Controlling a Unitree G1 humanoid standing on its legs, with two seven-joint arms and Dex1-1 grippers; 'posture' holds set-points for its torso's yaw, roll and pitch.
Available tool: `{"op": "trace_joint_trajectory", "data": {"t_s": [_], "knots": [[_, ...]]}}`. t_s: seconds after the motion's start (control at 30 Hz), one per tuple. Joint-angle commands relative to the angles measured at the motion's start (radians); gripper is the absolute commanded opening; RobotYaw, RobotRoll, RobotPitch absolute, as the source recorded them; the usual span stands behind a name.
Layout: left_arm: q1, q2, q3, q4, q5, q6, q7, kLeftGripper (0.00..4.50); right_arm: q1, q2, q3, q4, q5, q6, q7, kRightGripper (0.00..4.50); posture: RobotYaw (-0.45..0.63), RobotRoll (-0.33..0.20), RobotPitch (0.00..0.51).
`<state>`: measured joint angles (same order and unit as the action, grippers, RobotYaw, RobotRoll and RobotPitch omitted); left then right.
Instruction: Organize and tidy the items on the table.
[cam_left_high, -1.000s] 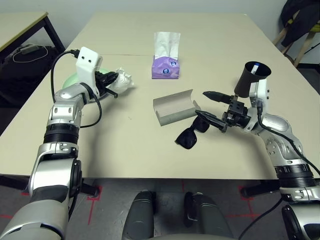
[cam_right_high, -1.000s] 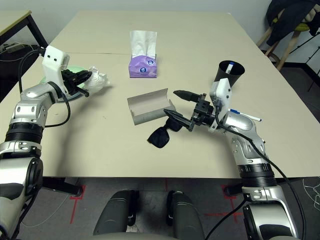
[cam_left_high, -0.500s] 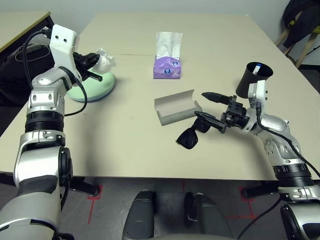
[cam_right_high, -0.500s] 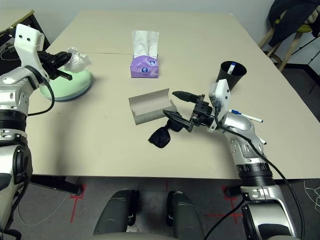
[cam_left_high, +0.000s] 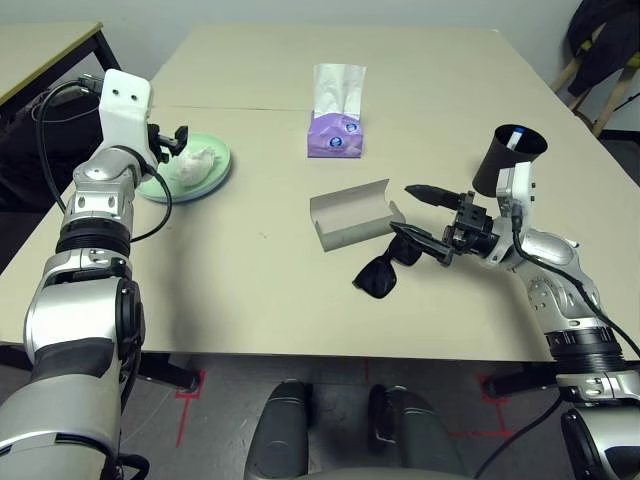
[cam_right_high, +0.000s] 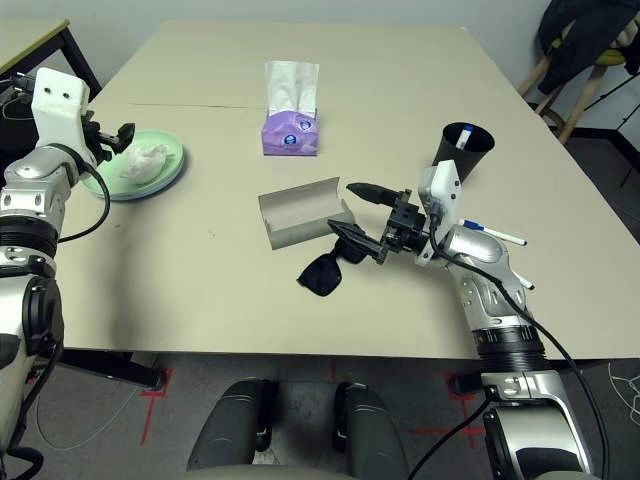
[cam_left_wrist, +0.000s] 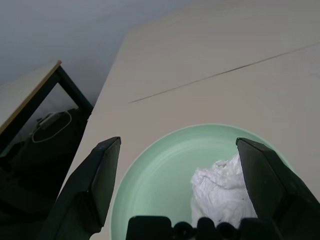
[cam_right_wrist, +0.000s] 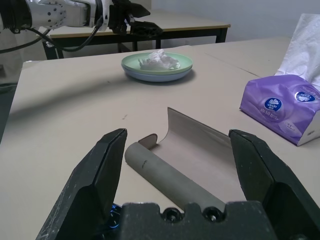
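Note:
A crumpled white tissue (cam_left_high: 195, 163) lies on the light green plate (cam_left_high: 212, 180), which is stacked on a light blue plate (cam_right_wrist: 157, 76) at the table's left. My left gripper (cam_left_high: 172, 140) hovers open just left of the tissue, touching nothing; its wrist view has the tissue (cam_left_wrist: 222, 187) between wide-spread fingers (cam_left_wrist: 102, 170). The grey glasses case (cam_left_high: 350, 215) lies open mid-table, with the black sunglasses (cam_left_high: 380, 275) in front of its right end. My right gripper (cam_left_high: 403, 210) is open, right above the sunglasses and beside the case. A black cup (cam_left_high: 505, 158) holding a pen stands behind it.
A purple tissue box (cam_left_high: 333, 135) stands behind the case. Loose pens (cam_right_high: 495, 234) lie right of my right forearm. A smaller table (cam_left_high: 40, 50) with cables under it is at the far left. A chair with dark clothing (cam_left_high: 605, 40) stands at the far right.
My left gripper carried the tissue left over the green plate, opened and let it go; the tissue now rests on the plate. The right arm has stayed put.

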<state>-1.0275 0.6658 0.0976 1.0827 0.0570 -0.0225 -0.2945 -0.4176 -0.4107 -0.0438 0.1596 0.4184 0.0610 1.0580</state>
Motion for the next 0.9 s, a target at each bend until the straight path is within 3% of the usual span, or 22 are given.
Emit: {"op": "trace_joint_trajectory", "data": {"t_s": [0.03, 0.2, 0.33, 0.7, 0.9], "knots": [[0.023, -0.022, 0.003, -0.006, -0.014, -0.021, -0.032, 4.47, -0.002, 0.001, -0.003, -0.006, 0.007, 0.002, -0.009, 4.50, 0.10, 0.000, 0.095], [0.106, -0.079, 0.069, -0.218, -0.229, -0.096, -0.427, 4.47, 0.003, 0.001, -0.006, -0.018, 0.010, 0.005, -0.022, 4.50, 0.10, 0.000, 0.102], [0.195, -0.074, 0.060, -0.367, -0.316, -0.009, -0.627, 4.47, -0.003, -0.005, -0.014, -0.021, 0.010, 0.015, -0.039, 4.50, 0.10, 0.000, 0.117], [0.464, -0.029, 0.007, -0.729, -0.428, 0.103, -0.935, 4.47, -0.062, -0.095, 0.027, -0.023, -0.015, 0.067, 0.024, 4.50, 0.13, 0.000, 0.182], [0.555, -0.021, -0.015, -0.824, -0.459, 0.137, -0.997, 4.47, -0.121, -0.168, 0.094, -0.014, -0.080, 0.081, 0.090, 4.50, 0.15, 0.000, 0.190]]}}
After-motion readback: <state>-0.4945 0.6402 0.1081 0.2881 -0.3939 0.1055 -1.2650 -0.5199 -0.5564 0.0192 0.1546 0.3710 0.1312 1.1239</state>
